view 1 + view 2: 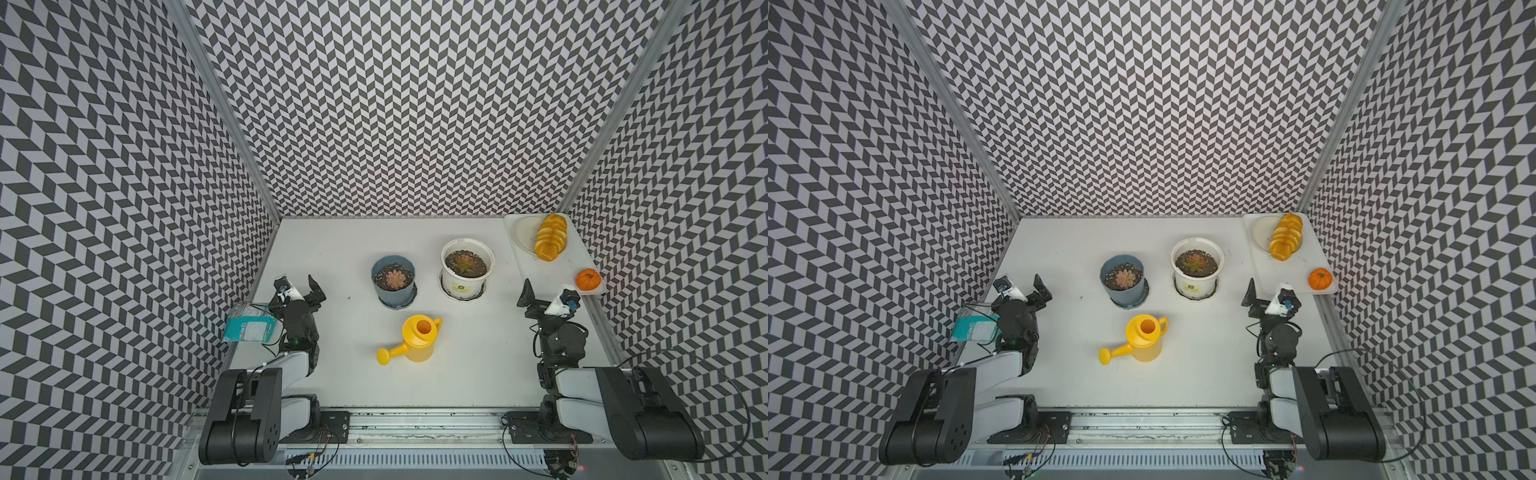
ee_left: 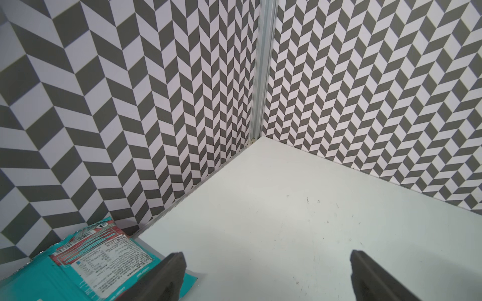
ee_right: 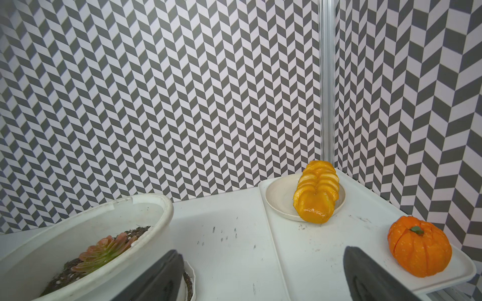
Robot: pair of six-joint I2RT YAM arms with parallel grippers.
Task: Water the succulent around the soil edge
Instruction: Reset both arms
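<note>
We saw the pale pink succulent (image 1: pixel 392 279) in its round blue-grey plastic pot (image 1: pixel 390 296), ringed by dark speckled soil edge (image 1: pixel 380 274), mid-worktop beside a white plastic pot (image 1: pixel 465 282) holding a red-green rosette (image 1: pixel 464 263). A yellow plastic watering can (image 1: pixel 417 340) stood upright nearer the front edge. Left gripper (image 2: pixel 266 273) and right gripper (image 3: pixel 260 273) stood spread, empty, over the white worktop (image 1: pixel 353 382) within chevron-patterned walls (image 1: pixel 415 104).
</note>
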